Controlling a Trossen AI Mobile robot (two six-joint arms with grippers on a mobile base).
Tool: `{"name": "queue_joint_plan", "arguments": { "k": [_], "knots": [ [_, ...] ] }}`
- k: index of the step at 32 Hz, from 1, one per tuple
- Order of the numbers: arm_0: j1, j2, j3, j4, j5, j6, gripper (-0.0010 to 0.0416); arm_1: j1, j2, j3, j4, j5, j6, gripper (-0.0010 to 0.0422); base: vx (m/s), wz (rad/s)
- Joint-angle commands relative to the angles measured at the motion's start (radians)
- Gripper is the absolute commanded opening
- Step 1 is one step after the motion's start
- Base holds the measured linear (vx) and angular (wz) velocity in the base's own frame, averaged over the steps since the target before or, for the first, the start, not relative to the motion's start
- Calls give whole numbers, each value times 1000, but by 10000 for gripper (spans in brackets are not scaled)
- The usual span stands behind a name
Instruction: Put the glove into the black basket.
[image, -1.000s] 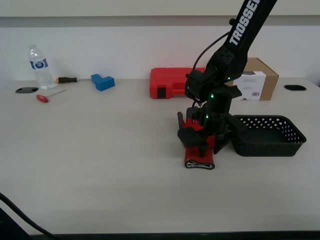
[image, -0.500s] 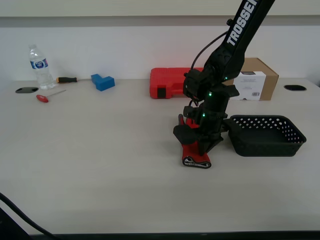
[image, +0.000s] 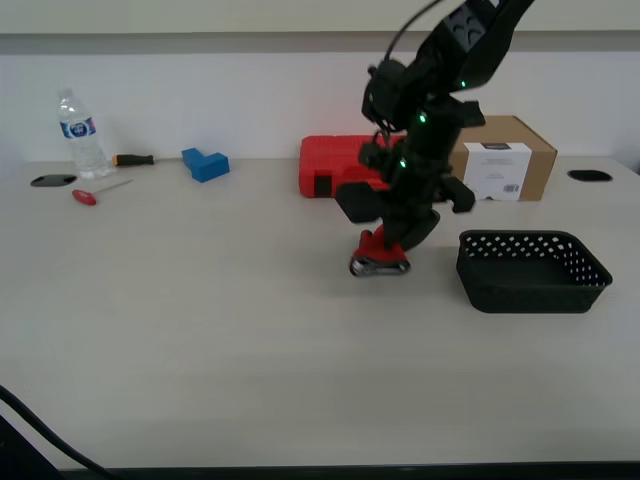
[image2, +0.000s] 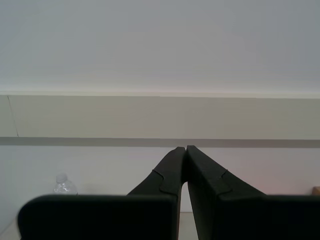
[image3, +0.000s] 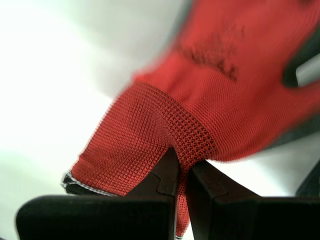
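Observation:
My first gripper (image: 400, 232) is shut on the red knit glove (image: 378, 255) and holds it in the air above the table, to the exterior view's left of the black basket (image: 530, 270). The glove's cuff hangs lowest. In the first wrist view the glove (image3: 210, 100) fills the frame, its knit pinched between the shut jaws of my first gripper (image3: 182, 175). The perforated basket stands on the table and looks empty. My second gripper (image2: 185, 151) is shut and empty, pointing at a white wall; it does not show in the exterior view.
A red tool case (image: 335, 165) and a brown cardboard box (image: 510, 158) stand behind the arm. A water bottle (image: 78, 135), a blue block (image: 205, 163) and two screwdrivers (image: 98, 190) lie at the back on the exterior view's left.
My first gripper has lifted the glove off the table and raised it well clear. The arm has swung up and slightly to the exterior view's left. The basket has not moved.

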Motion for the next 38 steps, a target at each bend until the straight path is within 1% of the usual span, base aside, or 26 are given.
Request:
{"name": "queue_joint_plan", "arguments": {
  "k": [1,2,4,7,8,9,10,12,14,16,17,18,19,20,21,23,26,29,30,33,36,38],
  "knots": [
    [0,-80,-25,-17,29,0,-1,0,0,0,4,0,0,0,-13,-34],
    [0,-119,-37,-23,46,0,-1,0,0,1,5,-1,0,0,0,0],
    [-1,-198,-68,-27,60,1,-1,0,0,0,4,-1,0,0,0,0],
    [-2,-277,-103,-34,93,8,-1,0,0,2,4,-3,0,0,0,0],
    [-8,-367,-147,-47,140,22,-1,0,0,2,4,-3,0,0,0,0],
    [-12,-384,-159,-47,146,26,-1,0,0,2,4,-3,0,0,0,0],
    [-24,-451,-204,-59,155,53,-1,0,0,1,4,-5,0,0,14,37],
    [-46,-488,-237,-61,157,62,-1,0,0,0,-1,-3,0,0,-7,-15],
    [-80,-544,-292,-61,172,74,-1,0,0,2,-1,-4,0,0,0,0],
    [-115,-574,-335,-60,175,80,-1,0,0,2,0,-5,0,0,0,0],
    [-146,-605,-375,-57,175,84,-1,0,0,1,-2,-7,0,0,0,0],
    [-160,-613,-388,-55,175,84,-1,0,0,1,-2,-7,0,0,0,0],
    [-203,-640,-425,-48,175,86,-1,0,0,1,-2,-6,0,0,0,0],
    [-217,-649,-437,-47,175,86,-1,0,0,1,-1,-7,0,0,0,0],
    [-257,-672,-468,-40,175,86,-1,0,0,0,-1,-6,0,0,0,0],
    [-308,-698,-505,-31,175,86,-1,0,0,0,-1,-7,0,0,0,0],
    [-360,-700,-545,5,175,85,-1,0,0,0,-1,-7,0,0,0,0],
    [-381,-679,-562,30,164,86,-1,0,0,0,-1,-6,0,0,0,0],
    [-386,-657,-561,39,157,86,-1,0,0,0,-1,-7,0,0,0,0],
    [-389,-542,-561,140,140,85,-1,0,0,0,-1,-7,0,0,0,0],
    [-389,-465,-560,239,137,53,0,0,0,0,-1,-7,0,0,0,0],
    [-393,-444,-560,270,136,57,0,0,0,0,-1,-7,0,0,0,0]
  ]
}}
